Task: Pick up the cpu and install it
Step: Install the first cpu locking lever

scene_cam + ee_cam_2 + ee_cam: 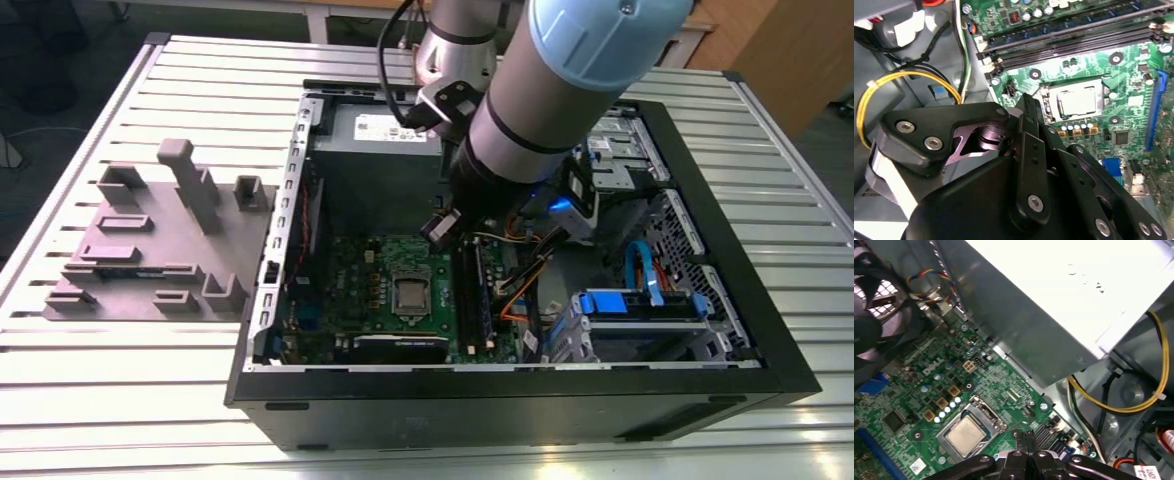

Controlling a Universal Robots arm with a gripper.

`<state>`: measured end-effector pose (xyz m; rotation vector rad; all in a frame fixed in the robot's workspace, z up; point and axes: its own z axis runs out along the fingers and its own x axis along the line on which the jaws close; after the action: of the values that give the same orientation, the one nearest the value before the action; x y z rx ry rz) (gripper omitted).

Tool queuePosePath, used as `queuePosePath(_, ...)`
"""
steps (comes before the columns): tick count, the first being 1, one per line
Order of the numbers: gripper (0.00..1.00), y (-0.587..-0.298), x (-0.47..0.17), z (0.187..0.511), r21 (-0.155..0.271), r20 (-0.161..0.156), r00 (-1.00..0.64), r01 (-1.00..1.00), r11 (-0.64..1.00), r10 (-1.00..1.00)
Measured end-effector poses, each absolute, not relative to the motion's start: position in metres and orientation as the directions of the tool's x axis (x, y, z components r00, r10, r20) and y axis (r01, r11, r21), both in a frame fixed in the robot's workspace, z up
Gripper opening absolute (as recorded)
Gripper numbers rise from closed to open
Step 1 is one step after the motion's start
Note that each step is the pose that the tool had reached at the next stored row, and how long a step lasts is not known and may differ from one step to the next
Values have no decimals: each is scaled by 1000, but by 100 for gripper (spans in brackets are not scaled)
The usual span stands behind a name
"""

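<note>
The cpu [1080,102] lay flat in its socket [970,432] on the motherboard [387,290], inside the open case [694,340]. The gripper [1026,107] hung just above the board, with the cpu close beyond its tips. Its fingers were pressed together and held nothing.

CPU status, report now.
End effector above the motherboard, fingers together, holding nothing. CPU seated in its socket. Yellow cable off to one side, not in the way.

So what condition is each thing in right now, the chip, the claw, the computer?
cpu: seated flat in the motherboard socket, nothing holding it.
gripper: shut, empty, above the board beside the socket.
computer case: lying on its side, side panel off.
grey fixture: on the table, blocks upright.
</note>
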<state>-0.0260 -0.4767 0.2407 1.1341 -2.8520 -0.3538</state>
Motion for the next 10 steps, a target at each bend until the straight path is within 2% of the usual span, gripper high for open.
queuePosePath(10,11,-460,-22,236,230,-36,-729,-671,704,-683)
